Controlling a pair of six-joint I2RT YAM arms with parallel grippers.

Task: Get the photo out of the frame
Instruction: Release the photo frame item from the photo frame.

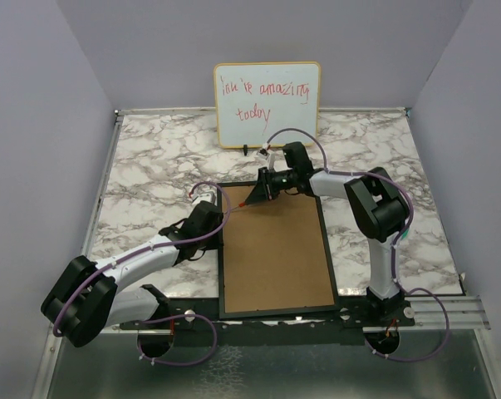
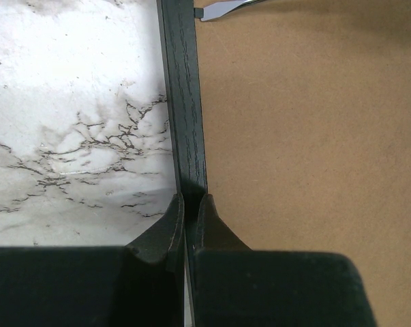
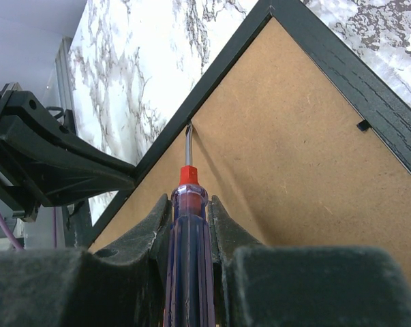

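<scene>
Right wrist view: right gripper [image 3: 189,214] is clamping a screwdriver [image 3: 186,178], tip working at left rail of frame [image 3: 341,68]. Left gripper [image 2: 189,208], shut and empty, is pressing that rail. Frame is lying face-down on worktop [image 1: 150,158], photo hidden underneath. A slipping tip is risking gouging the backing [image 3: 294,177].

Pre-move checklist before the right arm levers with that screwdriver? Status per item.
1. Screwdriver clamped in right hand: ok.
2. Blade tip at the frame's left inner edge: ok.
3. Left hand shut, bearing on the left rail: ok.
4. Metal tab clear of the back panel: not ok, it lies over the panel.
5. Tip seated under a tab: cannot tell.
6. Photo position: cannot tell, hidden beneath the panel.
</scene>
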